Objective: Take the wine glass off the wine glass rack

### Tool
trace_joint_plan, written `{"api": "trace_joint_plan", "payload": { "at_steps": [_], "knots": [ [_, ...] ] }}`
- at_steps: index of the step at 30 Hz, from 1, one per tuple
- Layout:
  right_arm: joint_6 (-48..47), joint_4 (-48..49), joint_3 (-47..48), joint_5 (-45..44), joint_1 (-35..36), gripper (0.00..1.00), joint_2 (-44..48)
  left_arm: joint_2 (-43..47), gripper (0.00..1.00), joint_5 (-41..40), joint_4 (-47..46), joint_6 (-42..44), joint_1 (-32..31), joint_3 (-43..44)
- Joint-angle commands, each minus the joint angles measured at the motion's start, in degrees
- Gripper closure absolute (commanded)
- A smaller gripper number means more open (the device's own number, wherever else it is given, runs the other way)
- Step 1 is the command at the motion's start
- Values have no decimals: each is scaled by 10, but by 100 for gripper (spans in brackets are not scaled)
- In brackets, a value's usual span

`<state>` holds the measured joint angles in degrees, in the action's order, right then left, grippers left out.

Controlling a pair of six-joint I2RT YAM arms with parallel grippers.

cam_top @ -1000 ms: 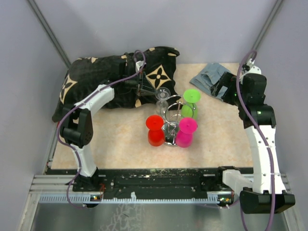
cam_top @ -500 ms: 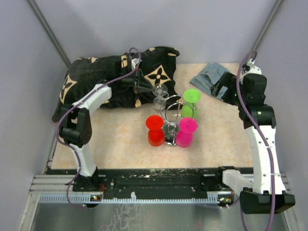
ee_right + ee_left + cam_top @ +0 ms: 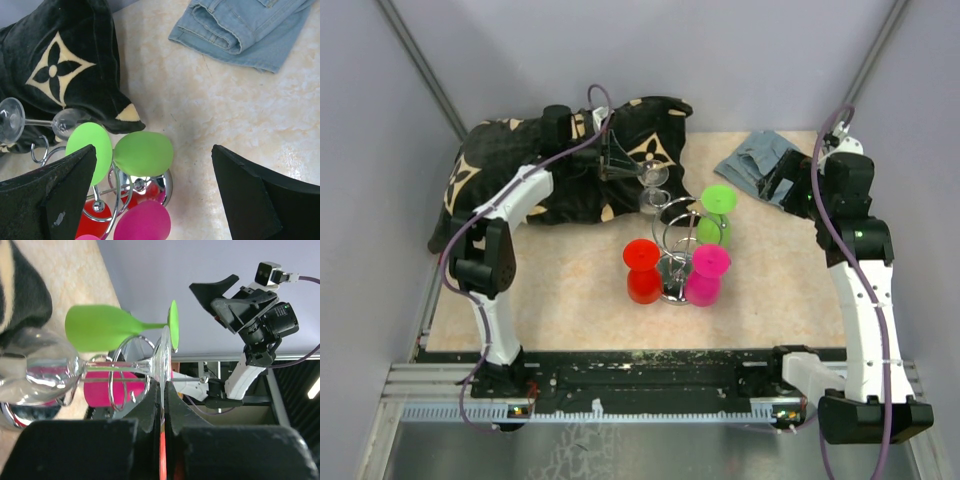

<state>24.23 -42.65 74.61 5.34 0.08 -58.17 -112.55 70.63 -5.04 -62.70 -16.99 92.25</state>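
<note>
Glass is catching the light where the clear wine glass (image 3: 653, 180) is upside down in the air, just beyond the far left side of the wine glass rack (image 3: 674, 232) and over the edge of a black cloth (image 3: 520, 170) with cream flower marks. The left gripper (image 3: 636, 172) is reaching in from the cloth side. The left wrist view is showing its two fingers (image 3: 150, 407) pressed nearly together on the thin round foot of the glass, with the stem and bowl running out to one side. A curled chrome loop of the rack is overlapping the stem in that view, and whether it is touching the glass cannot be told. The rack is standing on its round base near the middle of the pale marbled table (image 3: 570, 300). Three coloured glasses are hanging on it with their feet up: a red glass (image 3: 642, 270) at the near left, a pink glass (image 3: 707, 275) at the near right and a green glass (image 3: 718, 215) at the far right. The right gripper (image 3: 783, 188) is hovering apart from the rack, beside folded blue jeans (image 3: 752, 160) near the far right corner, its fingers (image 3: 55, 200) spread wide and holding nothing.
</note>
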Motion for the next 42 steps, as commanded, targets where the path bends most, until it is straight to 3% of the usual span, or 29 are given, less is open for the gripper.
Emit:
{"api": "trace_joint_plan", "payload": {
  "at_steps": [1,5,10,14,20,28,38,42],
  "knots": [
    [1,18,25,2,-5,2,-5,-11,100,9,-8,56,3,92],
    [-3,12,44,13,-5,2,-19,-27,100,-7,68,161,3,185],
    [-11,10,69,25,-6,2,-42,-28,100,-8,70,202,4,224],
    [-15,7,83,30,-5,2,-51,-20,100,5,44,178,4,211],
    [-15,7,80,33,-5,2,-50,19,100,35,-68,97,4,117],
    [-12,11,68,37,-5,2,-44,58,100,83,-182,32,-3,101],
    [0,31,112,82,-5,2,-89,101,100,95,-235,34,-35,127],
    [6,33,155,110,-5,2,-121,114,100,68,-219,96,-41,127]
  ]
}}
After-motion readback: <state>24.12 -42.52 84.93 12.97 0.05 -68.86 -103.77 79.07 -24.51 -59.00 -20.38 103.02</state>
